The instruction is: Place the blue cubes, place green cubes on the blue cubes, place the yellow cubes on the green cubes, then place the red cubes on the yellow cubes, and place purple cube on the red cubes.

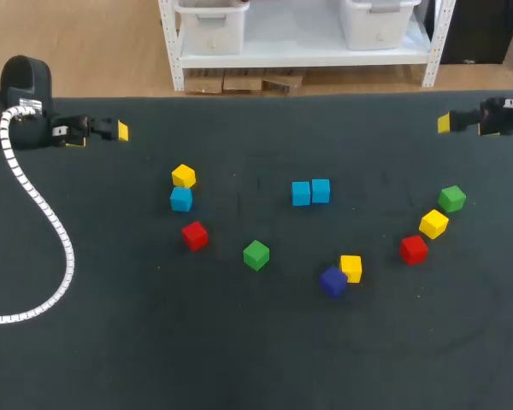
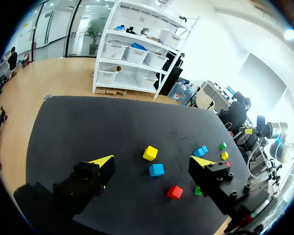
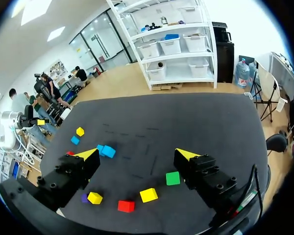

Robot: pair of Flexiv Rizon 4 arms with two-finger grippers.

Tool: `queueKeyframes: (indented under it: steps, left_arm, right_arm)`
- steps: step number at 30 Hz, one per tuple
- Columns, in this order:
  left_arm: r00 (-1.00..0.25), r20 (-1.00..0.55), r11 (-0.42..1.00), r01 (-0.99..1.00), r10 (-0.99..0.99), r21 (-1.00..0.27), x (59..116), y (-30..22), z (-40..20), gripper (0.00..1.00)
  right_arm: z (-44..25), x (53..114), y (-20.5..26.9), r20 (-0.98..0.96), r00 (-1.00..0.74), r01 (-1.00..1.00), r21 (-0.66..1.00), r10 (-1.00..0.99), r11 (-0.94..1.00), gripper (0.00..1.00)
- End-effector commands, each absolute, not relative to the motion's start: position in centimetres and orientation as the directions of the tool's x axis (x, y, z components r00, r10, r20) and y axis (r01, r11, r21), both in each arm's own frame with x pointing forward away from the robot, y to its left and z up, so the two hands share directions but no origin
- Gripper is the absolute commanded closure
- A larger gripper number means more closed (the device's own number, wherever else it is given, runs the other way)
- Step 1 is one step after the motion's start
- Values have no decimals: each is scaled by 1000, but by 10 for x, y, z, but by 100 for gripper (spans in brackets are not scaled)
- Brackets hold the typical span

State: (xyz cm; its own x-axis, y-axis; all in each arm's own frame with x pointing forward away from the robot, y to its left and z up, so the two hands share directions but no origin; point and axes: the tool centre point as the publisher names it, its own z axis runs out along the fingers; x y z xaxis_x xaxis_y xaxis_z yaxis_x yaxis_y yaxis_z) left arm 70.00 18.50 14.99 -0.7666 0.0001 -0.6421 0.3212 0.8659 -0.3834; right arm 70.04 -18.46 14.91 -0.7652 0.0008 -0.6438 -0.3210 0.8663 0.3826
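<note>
Fingers [image 2: 102, 161] spread on both arms; touching blue cubes [image 1: 301, 193] line up crosswise.

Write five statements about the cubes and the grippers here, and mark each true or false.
1. Two blue cubes sit side by side. True.
2. Three yellow cubes are on the table. True.
3. The purple cube is stacked on another cube. False: it rests on the table, right beside a yellow cube.
4. The left gripper holds a cube. False: it is open and empty, off at the table's edge.
5. The green cubes are stacked on blue cubes. False: both lie directly on the table.
</note>
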Motion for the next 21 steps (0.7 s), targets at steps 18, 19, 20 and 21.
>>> queueKeyframes:
  steps: [18, 19, 20, 21]
  left_arm:
    - [-753, -652, 897, 343, 86, -279, 710, 181, 150, 0]
    - [-755, -649, 891, 355, 94, -284, 711, 179, 150, 0]
    - [-756, -644, 884, 375, 117, -279, 712, 175, 150, 0]
    - [-759, -637, 885, 383, 137, -265, 713, 172, 149, 0]
  right_arm:
    - [149, 700, -185, -644, -765, -321, 383, 1, 866, 0]
    - [149, 700, -185, -644, -765, -321, 383, 1, 866, 0]
    - [149, 700, -185, -644, -765, -321, 383, 1, 866, 0]
    - [149, 700, -185, -644, -765, -321, 383, 1, 866, 0]
